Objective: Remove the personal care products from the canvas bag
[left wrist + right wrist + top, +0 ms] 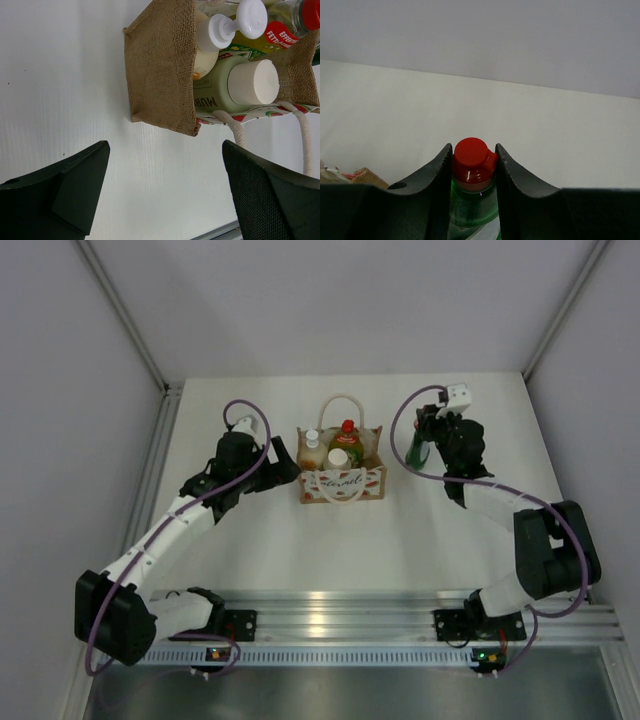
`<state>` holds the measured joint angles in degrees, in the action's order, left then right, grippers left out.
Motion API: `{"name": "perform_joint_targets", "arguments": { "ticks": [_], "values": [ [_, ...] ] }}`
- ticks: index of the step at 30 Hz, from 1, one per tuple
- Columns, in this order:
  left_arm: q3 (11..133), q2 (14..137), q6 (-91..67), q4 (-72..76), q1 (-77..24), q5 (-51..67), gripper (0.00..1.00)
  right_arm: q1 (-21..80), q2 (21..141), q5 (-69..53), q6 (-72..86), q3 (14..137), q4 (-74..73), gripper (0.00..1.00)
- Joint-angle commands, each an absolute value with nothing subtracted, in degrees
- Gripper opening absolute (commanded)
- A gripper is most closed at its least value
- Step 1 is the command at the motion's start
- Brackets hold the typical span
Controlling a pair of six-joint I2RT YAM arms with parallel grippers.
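Notably, the main risk lay with the right jaws, which were closed on the red cap of the dark green bottle (470,205). So high and narrow a hold could let the heavier body swing or slip down. If it were released while tilted, the bottle would likely topple on the desk (430,540). The bottle sat centred between the two fingers, its cap poking just above their tips. It was outside the canvas bag (342,483), off to the bag's right. Whether its base touched the desk could not be told.

A second risk lay at the bag's left. The left jaws stood wide open, holding nothing, near the bag's left wall and not touching it. The bag looked soft and light, so a reach from there could shove it, or a finger could snag a rope handle (232,127) and drag it along. Inside the bag were three products: a cream bottle (202,60) with a white nozzle, a pale cylinder (215,87) with a white cap, and a yellow-green bottle (347,447) with a red cap.
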<state>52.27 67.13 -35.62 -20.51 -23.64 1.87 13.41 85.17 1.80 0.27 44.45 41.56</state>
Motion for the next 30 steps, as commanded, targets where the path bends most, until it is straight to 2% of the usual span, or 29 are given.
{"name": "perform_joint_targets", "arguments": {
  "ticks": [1,4,5,6,8,9,10,11,12,18,30],
  "values": [
    [52.1,67.5,-34.7,-17.7,-23.7,1.7,0.98,12.7,84.8,0.6,1.3,45.1,61.8,0.0],
    [52.1,67.4,-34.5,-17.7,-23.7,1.7,0.98,12.7,85.5,0.9,1.3,44.5,61.9,0.03],
    [52.1,67.5,-34.5,-17.7,-23.7,1.7,0.98,12.7,85.5,0.9,1.5,44.3,61.9,0.1],
    [52.1,67.4,-34.5,-17.7,-23.6,1.7,0.98,12.7,85.3,0.8,1.6,43.9,61.9,0.22],
    [52.1,67.4,-34.2,-17.6,-23.6,1.8,0.98,12.7,85.1,0.9,1.8,43.7,62.0,0.3],
    [52.1,67.4,-34.0,-17.6,-23.7,1.8,0.98,12.7,84.8,0.7,1.8,43.6,61.7,0.41],
    [52.2,67.3,-34.0,-17.6,-23.7,1.8,0.98,12.7,84.6,0.7,1.8,43.6,61.4,0.46],
    [52.2,67.4,-33.9,-17.6,-23.7,1.9,0.98,12.7,84.2,0.6,1.9,43.6,60.6,0.57],
    [52.2,67.3,-33.8,-17.7,-23.7,1.9,0.98,12.7,84.0,0.7,1.8,43.6,60.2,0.62],
    [52.2,67.5,-33.9,-17.6,-23.7,2.2,0.98,12.7,81.8,0.5,1.8,44.4,54.9,0.74],
    [52.2,67.6,-34.6,-17.6,-23.7,3.3,0.98,20.4,71.6,-12.0,6.0,49.5,36.5,0.72]
  ]
}}
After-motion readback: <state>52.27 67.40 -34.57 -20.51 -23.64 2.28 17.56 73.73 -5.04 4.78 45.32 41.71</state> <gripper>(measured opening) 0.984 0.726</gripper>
